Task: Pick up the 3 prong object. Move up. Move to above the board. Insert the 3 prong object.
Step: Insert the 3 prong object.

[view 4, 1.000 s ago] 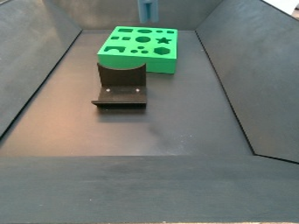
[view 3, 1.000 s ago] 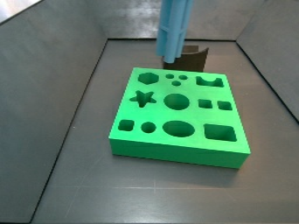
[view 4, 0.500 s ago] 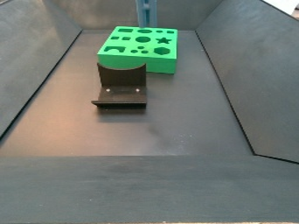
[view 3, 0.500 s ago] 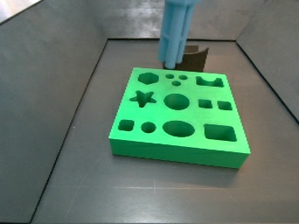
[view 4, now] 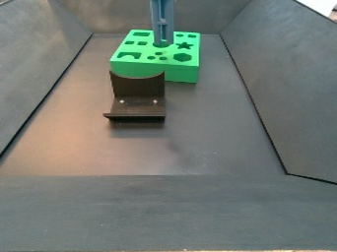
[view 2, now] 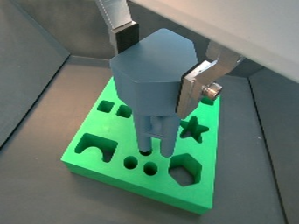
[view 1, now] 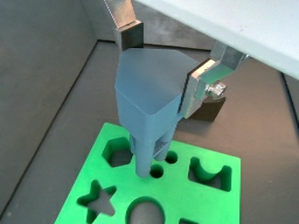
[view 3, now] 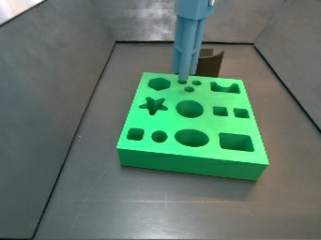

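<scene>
Wrist view: the 3 prong object (view 1: 152,96), clamped in the gripper (view 1: 163,59) jaws, is poised at frame centre over the board (view 1: 117,179); insertion is judged unfinished.

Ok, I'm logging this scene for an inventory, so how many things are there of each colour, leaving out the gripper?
Green: 1, the board
Steel-blue: 1, the 3 prong object, held between the gripper fingers above the board
Dark: 1, the fixture on the floor beside the board
Total: 3
</scene>
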